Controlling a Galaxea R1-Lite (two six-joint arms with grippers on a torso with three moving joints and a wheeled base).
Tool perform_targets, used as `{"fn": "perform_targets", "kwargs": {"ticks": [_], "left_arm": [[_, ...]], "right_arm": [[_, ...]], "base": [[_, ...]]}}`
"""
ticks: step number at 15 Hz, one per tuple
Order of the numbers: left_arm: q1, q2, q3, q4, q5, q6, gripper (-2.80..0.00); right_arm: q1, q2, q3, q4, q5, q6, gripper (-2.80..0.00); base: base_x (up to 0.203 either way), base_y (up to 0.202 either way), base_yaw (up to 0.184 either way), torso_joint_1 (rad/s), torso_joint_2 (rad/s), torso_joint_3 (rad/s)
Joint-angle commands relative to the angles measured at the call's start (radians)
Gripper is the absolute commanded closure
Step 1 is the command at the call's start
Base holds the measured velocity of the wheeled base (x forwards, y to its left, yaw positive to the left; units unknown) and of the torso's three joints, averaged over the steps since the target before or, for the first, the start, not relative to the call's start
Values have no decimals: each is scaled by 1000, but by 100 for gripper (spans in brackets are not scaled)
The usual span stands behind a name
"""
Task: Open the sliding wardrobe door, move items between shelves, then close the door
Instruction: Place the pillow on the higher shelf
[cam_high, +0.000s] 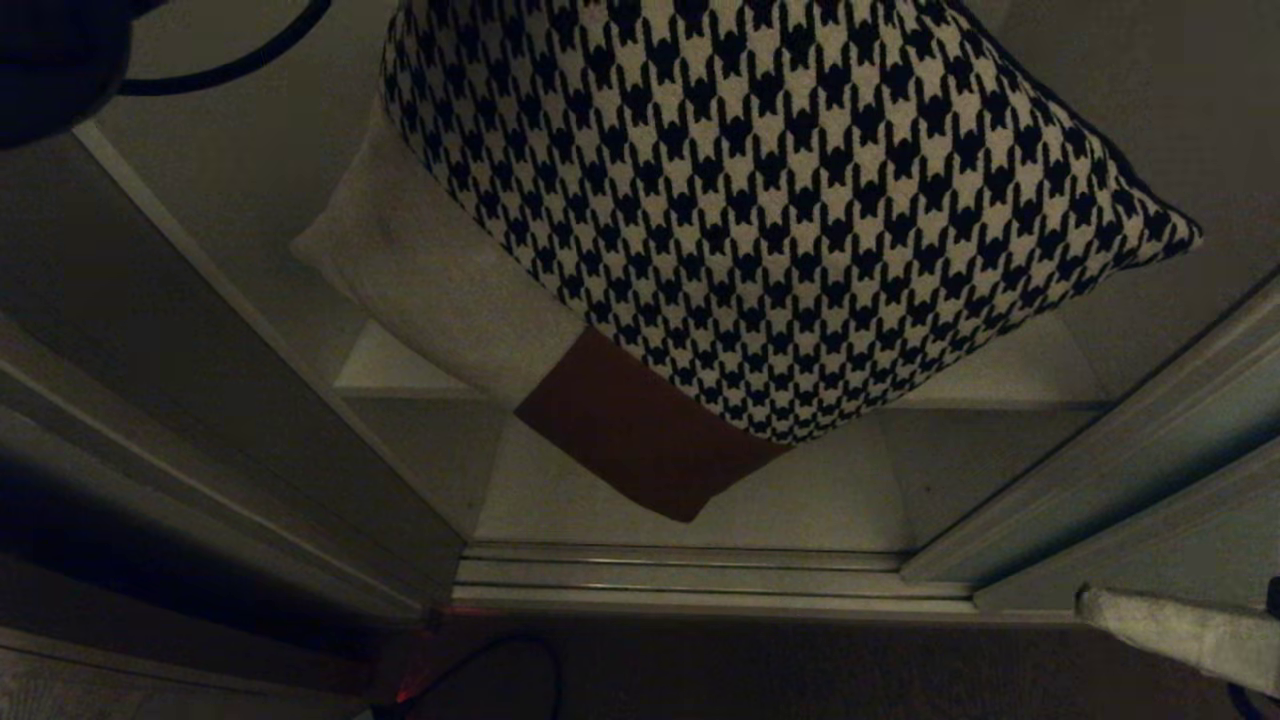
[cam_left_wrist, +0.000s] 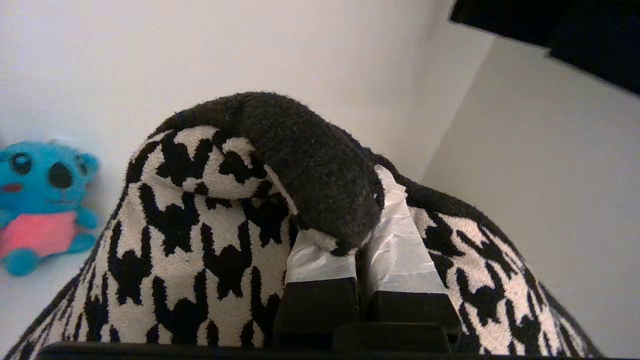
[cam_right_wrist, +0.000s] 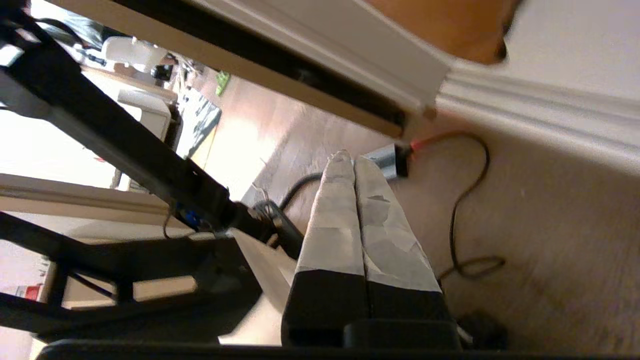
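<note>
The black-and-white houndstooth cushion (cam_high: 780, 200) hangs in the air in front of the open wardrobe, filling the upper part of the head view. My left gripper (cam_left_wrist: 357, 225) is shut on its black-backed edge (cam_left_wrist: 310, 165), fabric bunched over the taped fingers. Under it, the cream cushion with a brown band (cam_high: 450, 280) lies on an off-white shelf (cam_high: 390, 372), its brown end hanging past the front edge. Pale door panels flank the opening at left (cam_high: 200, 390) and right (cam_high: 1160, 520); I cannot tell which one slid. My right gripper (cam_right_wrist: 350, 162) is shut and empty, low at the right (cam_high: 1170, 625).
A blue and pink plush toy (cam_left_wrist: 42, 205) sits on a white shelf against the wardrobe's back wall. The ribbed metal floor track (cam_high: 680, 578) runs below the opening. A grey power brick (cam_right_wrist: 382, 161) with a thin cable (cam_right_wrist: 462, 200) lies on the floor near the track.
</note>
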Motion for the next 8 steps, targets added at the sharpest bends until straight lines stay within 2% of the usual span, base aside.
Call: {"fn": "perform_targets", "kwargs": {"ticks": [1,3,4,5,7,8], "left_arm": [[9,14,0,6,5,0,0],[28,42,0,2,7,-1,0],[51,65,-1,1,7,-2,0],[53,66,0,4,7,-3,0],[53,65,-1,9,8,-3,0],[55,66,0,9,8,-3,0]], "right_arm": [[5,-2,-37,-3,0,2,0],[15,10,-74,9,-1,1,0],[32,23,-140,23,-1,-7,0],[61,42,-192,42,-1,-27,0],[130,97,-227,76,-9,-104,0],[144,112,-235,78,-20,-116,0]], "base": [[0,0,0,0,0,0],[0,0,0,0,0,0],[0,0,0,0,0,0],[0,0,0,0,0,0],[0,0,0,0,0,0],[0,0,0,0,0,0]]}}
